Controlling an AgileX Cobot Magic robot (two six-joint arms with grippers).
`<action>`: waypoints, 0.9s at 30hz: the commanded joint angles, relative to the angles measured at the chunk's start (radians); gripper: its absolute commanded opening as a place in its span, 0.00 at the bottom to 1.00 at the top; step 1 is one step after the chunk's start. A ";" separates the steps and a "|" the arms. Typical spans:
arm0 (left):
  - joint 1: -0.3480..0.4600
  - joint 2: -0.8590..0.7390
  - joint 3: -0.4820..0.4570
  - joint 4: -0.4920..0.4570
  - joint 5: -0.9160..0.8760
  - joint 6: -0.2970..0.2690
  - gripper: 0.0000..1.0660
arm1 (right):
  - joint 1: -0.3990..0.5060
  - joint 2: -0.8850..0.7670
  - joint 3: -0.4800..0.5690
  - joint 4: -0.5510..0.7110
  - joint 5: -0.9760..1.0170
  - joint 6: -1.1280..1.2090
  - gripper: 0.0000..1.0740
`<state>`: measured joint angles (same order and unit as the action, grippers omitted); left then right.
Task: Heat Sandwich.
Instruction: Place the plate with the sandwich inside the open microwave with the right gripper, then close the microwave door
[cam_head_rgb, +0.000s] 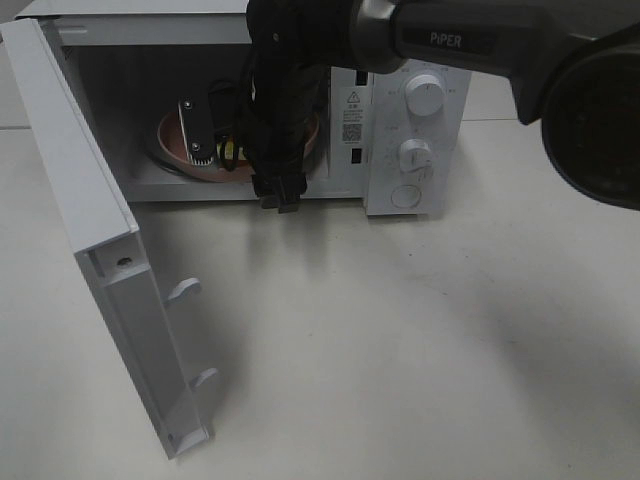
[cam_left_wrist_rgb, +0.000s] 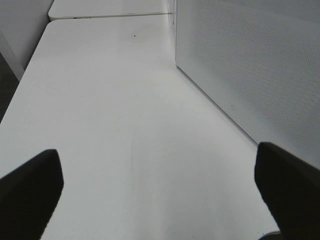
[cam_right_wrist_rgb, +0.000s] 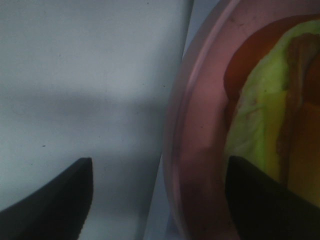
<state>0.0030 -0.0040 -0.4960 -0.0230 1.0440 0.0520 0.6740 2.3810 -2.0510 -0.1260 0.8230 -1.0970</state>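
You had your right gripper (cam_right_wrist_rgb: 159, 200) at the mouth of the microwave (cam_head_rgb: 415, 60), jaws apart astride the rim of the pink plate (cam_right_wrist_rgb: 195, 150) carrying the sandwich (cam_right_wrist_rgb: 260, 115), where a careless withdrawal could've hooked that rim and dragged everything out, while your left gripper (cam_left_wrist_rgb: 159, 175) hung wide open outside.

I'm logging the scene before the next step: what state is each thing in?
Microwave door: swung wide open.
Plate: inside the microwave.
Sandwich: on the plate.
Left pincer: open, empty, above the table.
Right pincer: open, at the mouth of the microwave, straddling the plate's rim.
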 joint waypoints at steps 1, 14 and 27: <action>0.004 -0.026 0.002 -0.008 -0.009 0.004 0.93 | 0.002 -0.032 0.042 0.003 -0.031 0.017 0.67; 0.004 -0.026 0.002 -0.008 -0.009 0.004 0.93 | 0.002 -0.149 0.232 -0.001 -0.135 0.019 0.67; 0.004 -0.026 0.002 -0.008 -0.009 0.004 0.93 | 0.002 -0.310 0.499 -0.001 -0.302 0.018 0.67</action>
<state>0.0030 -0.0040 -0.4960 -0.0230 1.0440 0.0520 0.6740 2.1110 -1.5980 -0.1260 0.5520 -1.0820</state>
